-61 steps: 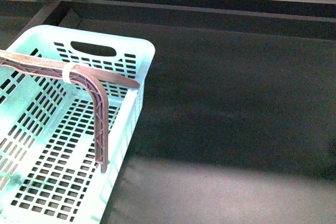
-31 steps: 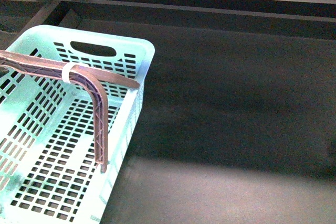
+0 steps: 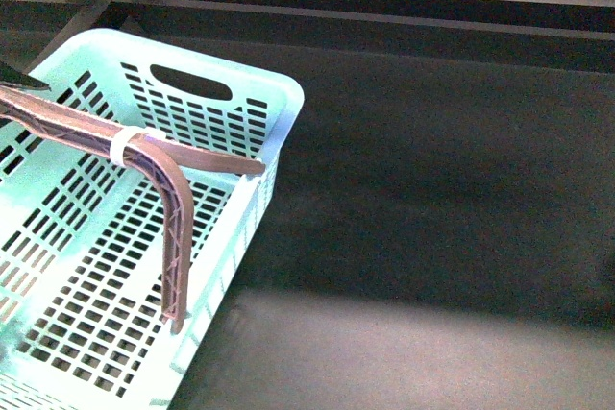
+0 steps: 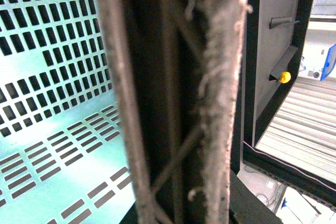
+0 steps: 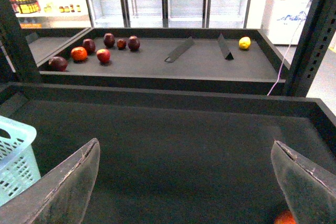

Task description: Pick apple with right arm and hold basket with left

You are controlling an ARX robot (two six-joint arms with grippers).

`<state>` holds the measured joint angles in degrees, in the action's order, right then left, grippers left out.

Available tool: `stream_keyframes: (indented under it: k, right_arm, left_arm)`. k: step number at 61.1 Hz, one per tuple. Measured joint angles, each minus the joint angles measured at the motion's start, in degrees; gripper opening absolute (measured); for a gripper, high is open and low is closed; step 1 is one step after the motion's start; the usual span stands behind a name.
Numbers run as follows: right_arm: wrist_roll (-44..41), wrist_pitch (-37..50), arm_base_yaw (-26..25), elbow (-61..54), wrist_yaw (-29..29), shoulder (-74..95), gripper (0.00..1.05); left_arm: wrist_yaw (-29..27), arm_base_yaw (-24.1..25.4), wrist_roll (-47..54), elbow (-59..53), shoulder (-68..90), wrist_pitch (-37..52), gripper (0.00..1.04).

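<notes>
beside spread right end effector [image 5: 185, 145], probably the apple [image 5: 286, 217], mostly cropped

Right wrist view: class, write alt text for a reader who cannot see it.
The right gripper hangs open, fingers spread wide over a dark tray, with a red-orange sliver, probably the apple, beside one finger. A corner of the mint-green basket shows at the edge; red fruits and a yellow one lie on a farther shelf.
</notes>
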<state>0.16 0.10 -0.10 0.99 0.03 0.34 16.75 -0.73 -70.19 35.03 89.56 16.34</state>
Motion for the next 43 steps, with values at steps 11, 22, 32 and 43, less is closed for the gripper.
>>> stream_keyframes:
  k: [11,22,32,43]
  right_arm:
    - [0.0,0.0,0.0,0.0,0.0,0.0,0.96]
    - [0.0,0.0,0.0,0.0,0.0,0.0,0.96]
    - [0.0,0.0,0.0,0.0,0.0,0.0,0.96]
    - [0.0,0.0,0.0,0.0,0.0,0.0,0.96]
  left_arm:
    - [0.0,-2.1,4.7,1.6,-4.9,-4.6,0.07]
    - [1.1,-9.1,7.5,8.9,-7.3,-11.2,0.07]
    - [1.7,-16.2,8.1,14.7,-6.8,-12.7,0.07]
    - [1.2,-22.4,8.7,18.3,-4.7,-13.4,0.07]
